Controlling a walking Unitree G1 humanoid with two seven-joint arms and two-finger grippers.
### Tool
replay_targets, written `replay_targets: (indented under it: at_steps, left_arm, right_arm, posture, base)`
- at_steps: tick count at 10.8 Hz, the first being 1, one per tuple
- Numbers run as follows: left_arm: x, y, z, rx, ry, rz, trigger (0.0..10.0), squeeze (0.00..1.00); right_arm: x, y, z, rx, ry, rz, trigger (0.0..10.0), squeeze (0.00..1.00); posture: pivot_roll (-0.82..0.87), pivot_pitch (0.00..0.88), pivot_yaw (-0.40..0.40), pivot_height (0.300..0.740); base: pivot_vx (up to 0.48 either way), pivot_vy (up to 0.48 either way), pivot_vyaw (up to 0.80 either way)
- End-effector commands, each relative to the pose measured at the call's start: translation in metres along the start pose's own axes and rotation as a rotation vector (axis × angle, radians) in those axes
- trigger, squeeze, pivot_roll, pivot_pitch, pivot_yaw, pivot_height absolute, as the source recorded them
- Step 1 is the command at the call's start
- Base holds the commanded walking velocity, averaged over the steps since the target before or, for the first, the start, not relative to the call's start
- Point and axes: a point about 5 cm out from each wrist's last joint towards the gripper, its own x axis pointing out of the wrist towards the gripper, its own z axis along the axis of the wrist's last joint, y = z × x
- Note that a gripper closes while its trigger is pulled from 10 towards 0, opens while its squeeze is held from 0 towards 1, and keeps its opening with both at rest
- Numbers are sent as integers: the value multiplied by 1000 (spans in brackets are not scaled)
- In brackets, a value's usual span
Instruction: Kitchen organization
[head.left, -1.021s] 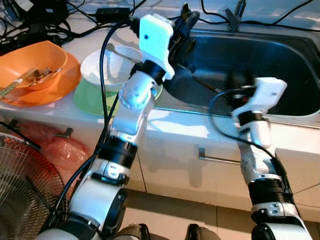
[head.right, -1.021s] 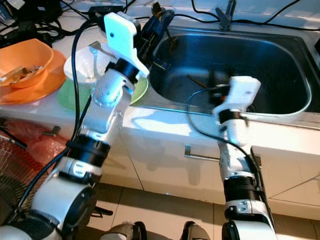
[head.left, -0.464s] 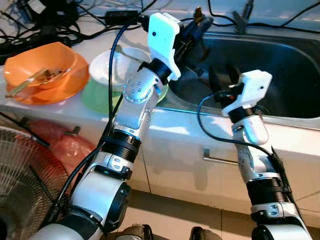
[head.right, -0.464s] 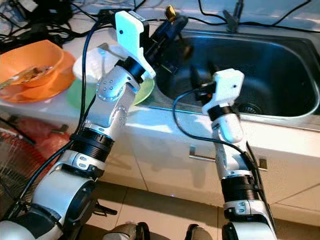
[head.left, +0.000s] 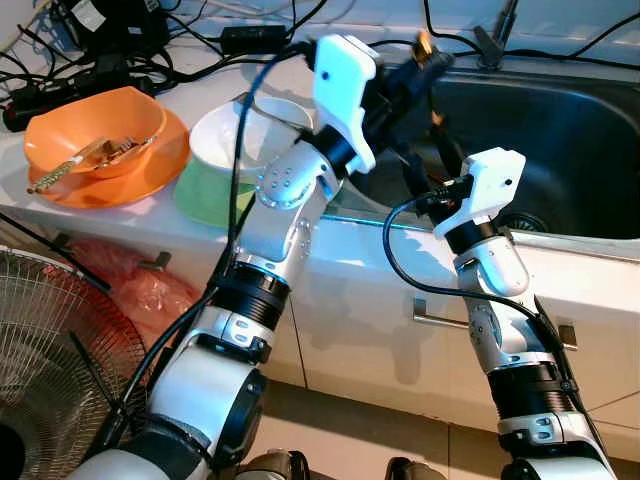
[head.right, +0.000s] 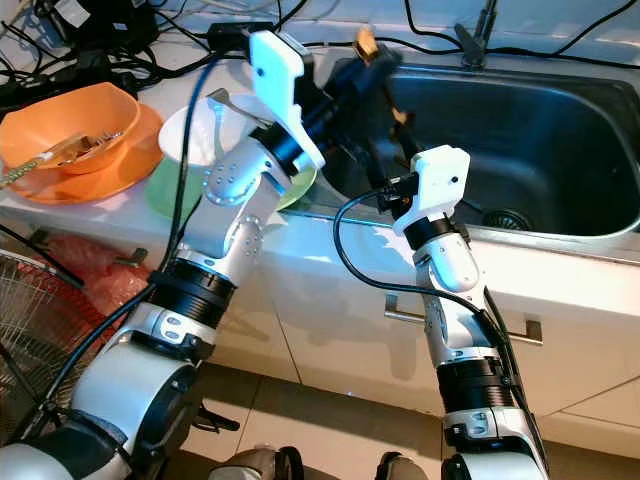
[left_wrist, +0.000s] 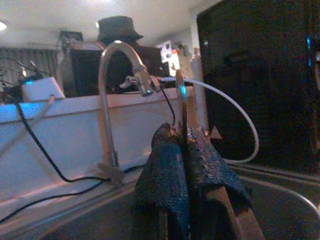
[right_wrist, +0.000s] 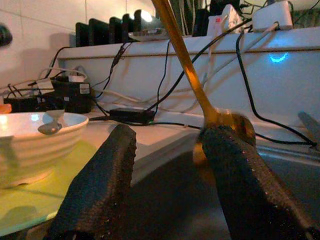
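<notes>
Spoon (right_wrist: 186, 65), golden, stays pinched upright in the left gripper (left_wrist: 181, 142) above the sink (head.right: 540, 130), presenting its bowl to the spread-fingered right gripper (right_wrist: 170, 170) for handover.

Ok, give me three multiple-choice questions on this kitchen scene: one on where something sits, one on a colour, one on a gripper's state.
1. Where does the white ribbed ceramic bowl sit?
A. In the steel sink
B. On the round green plate
C. On the floor

2. What colour is the plastic bowl holding cutlery on the counter's far left?
A. Orange
B. Blue
C. Black

3. How are the right gripper's fingers?
A. Shut on a cup
B. Shut on a cable
C. Open

Answers:
1. B: the white ribbed ceramic bowl rests on the round green plate, beside the steel sink.
2. A: the plastic bowl is orange.
3. C: the right gripper shows a wide gap between its fingers, with the gold metal spoon beside one of them; the left gripper is shut on the spoon's handle.
</notes>
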Motion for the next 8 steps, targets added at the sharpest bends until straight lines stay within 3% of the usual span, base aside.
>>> replay_targets:
  at_steps: [1,8]
  left_arm:
    - [0,-5,1,-11,-2,-40,10000,0]
    - [-4,-13,-7,-11,39,-78,10000,0]
  right_arm:
    - [1,2,5,-3,-16,3,10000,0]
    - [0,-13,12,-36,-35,-103,10000,0]
  posture:
    - [14,95,105,740]
    - [12,119,107,740]
  base:
    - [0,0,0]
    - [0,0,0]
